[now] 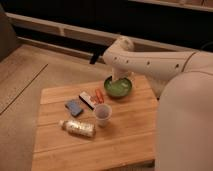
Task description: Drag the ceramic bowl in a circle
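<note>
The green ceramic bowl [118, 88] sits on the wooden table [125, 142] near its far edge, right of centre. My white arm comes in from the right and bends down over the bowl. The gripper [120, 80] hangs at the bowl's far rim and is mostly hidden by the arm's last link. The far part of the bowl is covered by the arm.
A translucent cup [102, 114] stands just in front of the bowl. A plastic bottle [77, 127] lies at front left. A blue packet [74, 107], a dark bar [87, 100] and an orange snack [99, 95] lie left of the bowl. My white body [185, 125] fills the right side.
</note>
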Controlling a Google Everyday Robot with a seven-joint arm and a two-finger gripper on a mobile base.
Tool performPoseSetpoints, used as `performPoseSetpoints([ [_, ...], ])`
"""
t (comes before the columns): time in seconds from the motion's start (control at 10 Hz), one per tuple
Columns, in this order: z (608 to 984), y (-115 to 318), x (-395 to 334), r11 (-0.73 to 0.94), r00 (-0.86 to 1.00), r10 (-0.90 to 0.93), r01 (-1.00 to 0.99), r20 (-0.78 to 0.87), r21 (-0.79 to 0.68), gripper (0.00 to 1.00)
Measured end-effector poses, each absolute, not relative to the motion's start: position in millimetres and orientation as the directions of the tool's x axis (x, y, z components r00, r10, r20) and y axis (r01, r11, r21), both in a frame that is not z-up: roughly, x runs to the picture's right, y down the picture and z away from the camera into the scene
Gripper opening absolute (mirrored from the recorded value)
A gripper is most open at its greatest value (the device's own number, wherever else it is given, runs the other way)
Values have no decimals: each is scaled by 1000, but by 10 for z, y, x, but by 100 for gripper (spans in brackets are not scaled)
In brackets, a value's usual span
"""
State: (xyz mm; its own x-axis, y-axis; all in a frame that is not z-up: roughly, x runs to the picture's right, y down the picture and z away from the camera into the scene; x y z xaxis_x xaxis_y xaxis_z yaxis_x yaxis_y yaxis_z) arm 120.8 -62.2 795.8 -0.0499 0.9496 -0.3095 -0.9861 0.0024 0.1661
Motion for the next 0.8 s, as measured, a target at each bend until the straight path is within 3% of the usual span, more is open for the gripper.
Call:
performPoseSetpoints([
  [0.2,8007,-713,1515,-45,-95,955,-983,-283,176,65],
  [0.8,8002,-623,1358,-21,-73,962,-981,-263,195,65],
])
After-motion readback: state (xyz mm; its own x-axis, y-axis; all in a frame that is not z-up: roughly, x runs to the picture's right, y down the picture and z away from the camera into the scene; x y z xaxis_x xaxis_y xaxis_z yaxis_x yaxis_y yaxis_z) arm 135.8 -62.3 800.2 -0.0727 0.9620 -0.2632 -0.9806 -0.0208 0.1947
